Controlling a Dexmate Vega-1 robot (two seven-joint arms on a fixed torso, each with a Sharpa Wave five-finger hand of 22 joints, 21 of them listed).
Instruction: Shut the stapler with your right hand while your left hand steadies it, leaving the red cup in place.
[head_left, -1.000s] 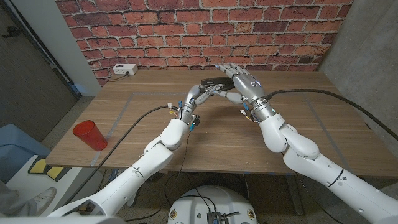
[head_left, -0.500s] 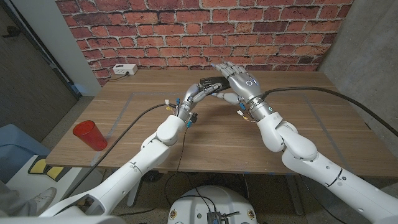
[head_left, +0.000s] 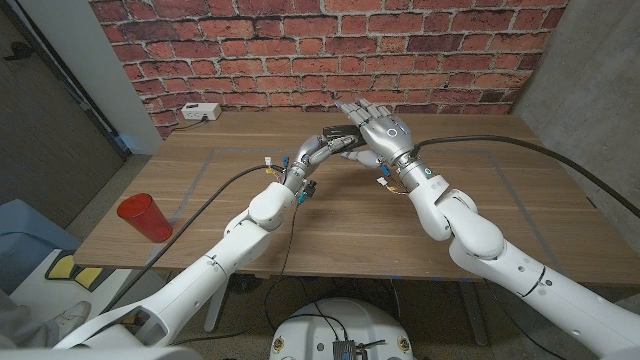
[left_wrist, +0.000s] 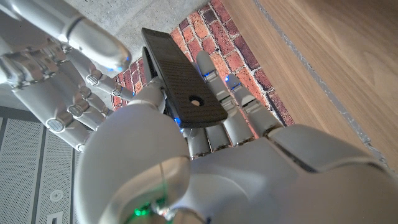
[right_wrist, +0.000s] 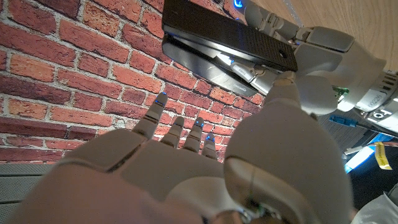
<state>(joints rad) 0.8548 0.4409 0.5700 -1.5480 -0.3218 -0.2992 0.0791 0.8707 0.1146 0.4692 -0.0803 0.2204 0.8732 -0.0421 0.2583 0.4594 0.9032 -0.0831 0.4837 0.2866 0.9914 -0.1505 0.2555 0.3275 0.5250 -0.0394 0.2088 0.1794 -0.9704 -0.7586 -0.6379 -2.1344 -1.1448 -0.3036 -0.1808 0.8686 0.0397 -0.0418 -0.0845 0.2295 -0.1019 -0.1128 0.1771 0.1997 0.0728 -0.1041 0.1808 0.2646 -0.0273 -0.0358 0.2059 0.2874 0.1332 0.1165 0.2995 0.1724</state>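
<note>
Gripping stapler (head_left: 338, 131) w/ left hand (head_left: 322, 148) | right hand (head_left: 378, 131) spread, just beside it

A big wooden table (head_left: 330, 215) fills the middle of the room. It has thin pale lines (head_left: 200, 175) marked across its top. Behind it stands a red brick wall (head_left: 250, 50). A small white box (head_left: 201, 112) sits at the far left corner of the table, right by the bricks. A grey concrete wall (head_left: 590, 70) is on the right side. Down on the floor at the left there is a light blue thing (head_left: 25, 235) and a mat with yellow and black blocks (head_left: 62, 270).
</note>
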